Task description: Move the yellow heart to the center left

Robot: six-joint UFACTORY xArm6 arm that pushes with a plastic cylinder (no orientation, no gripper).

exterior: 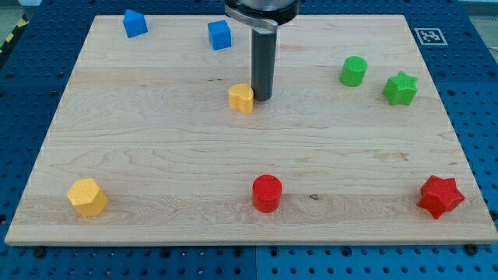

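Robotics lab bench

Pale wooden worktop (156, 148) laid over blue perforated mounting plate (475, 93), printed fiducial marker (426, 36) at the view's top right corner, yellow-black hazard tape (14, 33) at the view's top left.

Wooden board (156, 148) — blue, green, red, yellow blocks scattered on top

Dark rod's upper part and its grey mount (261, 9) were cut off by the view's top edge. My tip (262, 98) sat just beside the small yellow heart block (242, 98), on its right; actual contact couldn't be confirmed. Blue perforated table (23, 93) ran out of view on all sides. Black-and-white marker tag (426, 36) just outside the light wooden board's (233, 155) top-right corner was too small to read.
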